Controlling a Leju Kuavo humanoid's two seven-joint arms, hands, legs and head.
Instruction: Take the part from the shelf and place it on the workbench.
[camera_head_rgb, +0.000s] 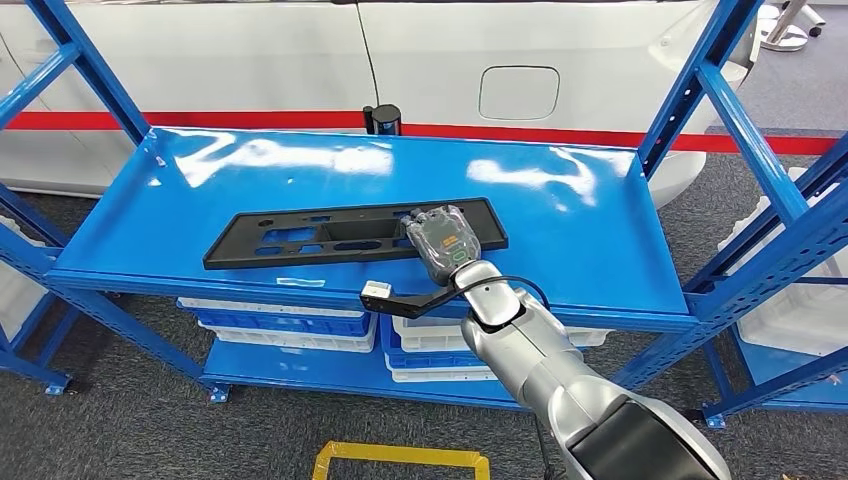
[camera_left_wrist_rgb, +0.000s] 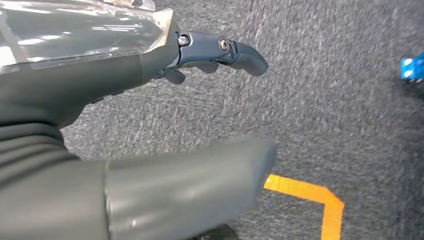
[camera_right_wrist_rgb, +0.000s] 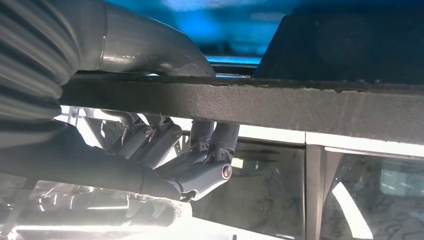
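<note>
Flat on the glossy blue shelf (camera_head_rgb: 560, 240) lies the part (camera_head_rgb: 300, 238), a long black plastic panel with rectangular cut-outs, running about half the shelf's width and angled slightly so that its left end sits closer to the front edge. At the panel's right end the right hand (camera_head_rgb: 445, 243) rests on it, back of the hand upward, with the silver arm reaching up to it from below. From the right wrist view the part (camera_right_wrist_rgb: 300, 105) shows as a rough black edge crossing the picture, with the thick grey thumb on one face and the darker fingers (camera_right_wrist_rgb: 200, 165) curled against the other face, so the hand grips the panel between thumb and fingers. A small white and black camera bracket (camera_head_rgb: 395, 296) sticks out from the wrist just in front of the shelf's front lip.

Below the shelf surface, white and blue bins (camera_head_rgb: 280, 325) are stacked on a lower level. Behind the rack stands a white car body (camera_head_rgb: 300, 60) with a red stripe and a fuel flap. Blue uprights frame the shelf on both sides.

Meanwhile the left hand (camera_left_wrist_rgb: 150, 125) hangs over grey carpet (camera_left_wrist_rgb: 325, 110), its fingers (camera_left_wrist_rgb: 225, 52) loosely bent and holding nothing, thumb well apart from them. An orange floor line (camera_left_wrist_rgb: 320, 200) runs beneath it.
</note>
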